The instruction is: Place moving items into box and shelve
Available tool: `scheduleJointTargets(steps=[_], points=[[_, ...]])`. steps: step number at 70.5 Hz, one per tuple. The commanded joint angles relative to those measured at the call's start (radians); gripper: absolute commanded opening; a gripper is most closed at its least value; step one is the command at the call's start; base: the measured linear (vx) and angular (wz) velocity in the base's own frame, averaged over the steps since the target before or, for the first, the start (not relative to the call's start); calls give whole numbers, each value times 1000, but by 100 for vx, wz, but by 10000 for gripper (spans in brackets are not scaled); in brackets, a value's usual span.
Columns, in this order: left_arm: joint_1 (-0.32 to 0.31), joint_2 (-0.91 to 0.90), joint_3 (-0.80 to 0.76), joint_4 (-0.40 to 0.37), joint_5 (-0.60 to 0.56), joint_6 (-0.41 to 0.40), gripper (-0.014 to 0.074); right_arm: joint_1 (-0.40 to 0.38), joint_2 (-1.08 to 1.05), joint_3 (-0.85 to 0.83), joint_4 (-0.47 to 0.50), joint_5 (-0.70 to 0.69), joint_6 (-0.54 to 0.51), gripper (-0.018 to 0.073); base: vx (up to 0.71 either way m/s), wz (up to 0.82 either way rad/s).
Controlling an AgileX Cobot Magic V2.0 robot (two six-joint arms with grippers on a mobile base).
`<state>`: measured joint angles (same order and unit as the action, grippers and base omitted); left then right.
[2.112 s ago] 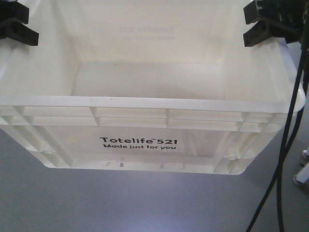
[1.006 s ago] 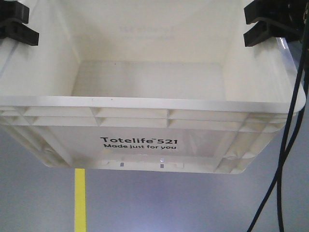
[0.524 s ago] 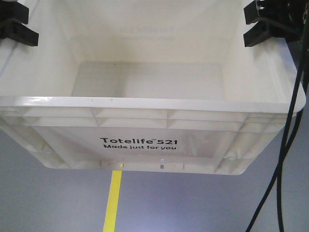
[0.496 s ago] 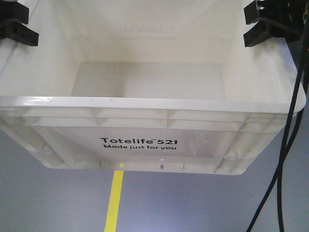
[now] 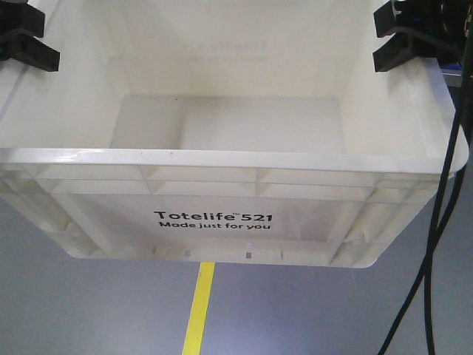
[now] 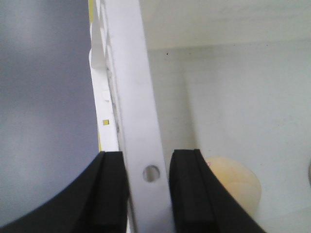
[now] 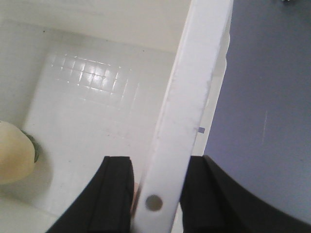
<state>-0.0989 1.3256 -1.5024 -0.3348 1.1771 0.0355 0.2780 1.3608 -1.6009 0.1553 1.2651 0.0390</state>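
Note:
The box (image 5: 222,159), a large white crate printed "Totelife 521", hangs above the grey floor and fills the front view. My left gripper (image 5: 26,37) is shut on its left rim and my right gripper (image 5: 403,37) is shut on its right rim. In the left wrist view the gripper (image 6: 148,160) has its black fingers (image 6: 112,189) on either side of the white rim (image 6: 133,97). The right wrist view shows that gripper (image 7: 158,165) clamping the opposite rim (image 7: 194,87) the same way. A cream rounded item (image 6: 235,182) lies on the box's bottom, and shows too in the right wrist view (image 7: 12,153).
A yellow floor line (image 5: 198,310) runs under the box on the grey floor (image 5: 89,303). Black cables (image 5: 436,244) hang down at the right. A blue-edged thing (image 5: 452,74) shows behind the box's right corner.
The yellow floor line has slid to the right beneath the box. The box and both grippers keep the same place in view.

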Motion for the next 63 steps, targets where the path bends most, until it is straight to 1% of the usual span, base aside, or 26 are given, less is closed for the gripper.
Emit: scheduleJointTargets(steps=[1, 63], points=[[-10, -42, -51, -158, -115, 5, -17, 6, -42, -38, 89, -120, -39, -12, 48, 14], [-10, -42, -51, -158, -115, 5, -17, 6, -42, -38, 90, -120, -39, -12, 51, 12]])
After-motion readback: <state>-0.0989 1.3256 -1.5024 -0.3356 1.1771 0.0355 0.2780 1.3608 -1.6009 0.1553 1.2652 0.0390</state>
